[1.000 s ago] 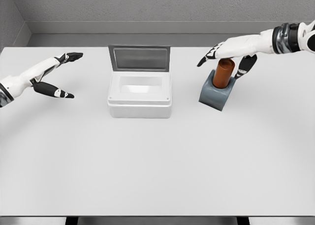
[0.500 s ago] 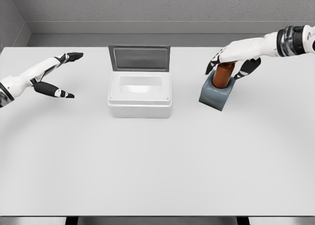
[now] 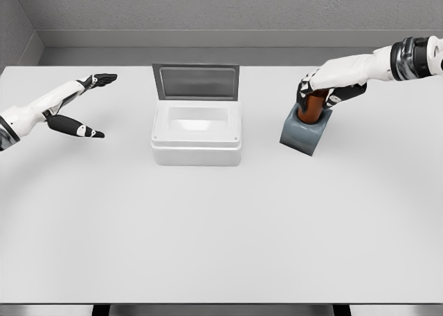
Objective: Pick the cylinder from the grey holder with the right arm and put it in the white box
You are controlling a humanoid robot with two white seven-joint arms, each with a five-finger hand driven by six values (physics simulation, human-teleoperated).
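Observation:
A brown cylinder [image 3: 311, 108] stands upright in the grey holder [image 3: 302, 133] on the right of the table. My right hand [image 3: 320, 90] comes in from the right edge and has its fingers curled around the cylinder's top, hiding its upper end. The white box [image 3: 196, 133] sits at the table's middle with its grey lid raised behind it and its inside bare. My left hand [image 3: 82, 108] hovers over the far left of the table with fingers spread, holding nothing.
The white table [image 3: 221, 233] stretches wide in front of the box and holder. A grey wall runs along the table's far edge, and the box lid [image 3: 196, 81] stands upright at the back.
My right hand has dropped onto the cylinder and its fingers have closed around the top. The cylinder stays in the holder. The left arm has not moved.

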